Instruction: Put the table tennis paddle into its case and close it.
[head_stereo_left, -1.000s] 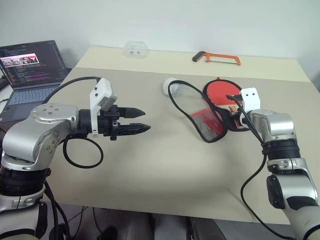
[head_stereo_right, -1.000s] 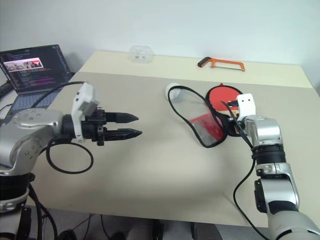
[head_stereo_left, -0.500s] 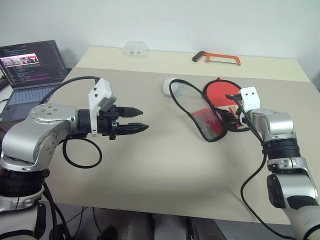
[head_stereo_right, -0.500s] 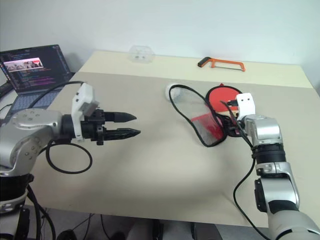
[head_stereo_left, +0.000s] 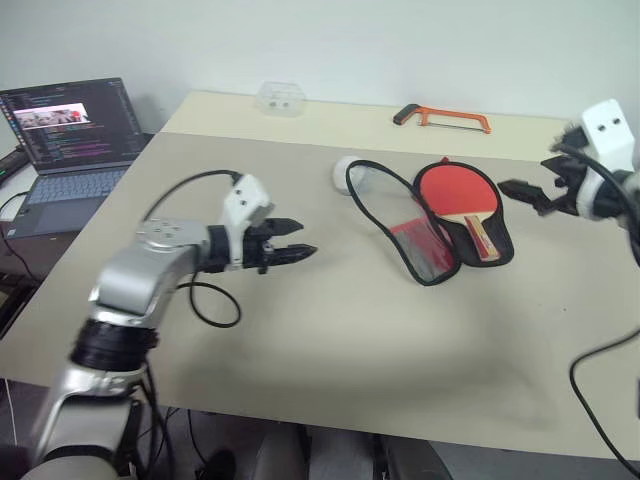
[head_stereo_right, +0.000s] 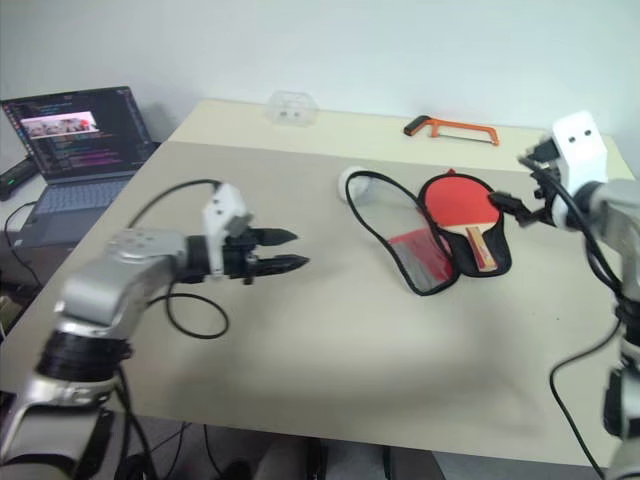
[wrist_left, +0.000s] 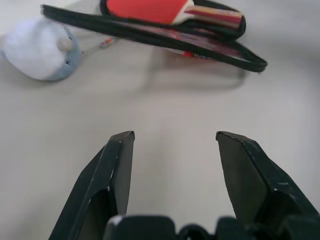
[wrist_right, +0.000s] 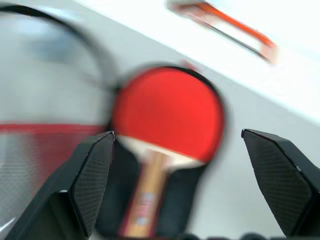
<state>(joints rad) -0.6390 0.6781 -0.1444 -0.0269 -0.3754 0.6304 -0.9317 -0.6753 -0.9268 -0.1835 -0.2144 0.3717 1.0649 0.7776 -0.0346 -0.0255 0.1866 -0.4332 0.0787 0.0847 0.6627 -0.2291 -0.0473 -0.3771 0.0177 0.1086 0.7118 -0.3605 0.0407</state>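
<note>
Beige table against a white wall, laptop off its left edge, orange hacksaw at the far side.

Head views: paddle lies on the black half of the open case, handle toward me, red mesh flap folded out to the left. A white ball-like thing sits just beside the flap. My right gripper hangs above the table right of the case, released, holding nothing. My left gripper is well left of the case, fingers parted, empty.

Left wrist view: both fingers apart over bare table, case ahead.

Right wrist view: fingers spread wide, paddle below between them.

Step, as I judge: paddle is in, closing not started. Next I'd need to fold the flap over the paddle, then zip.
</note>
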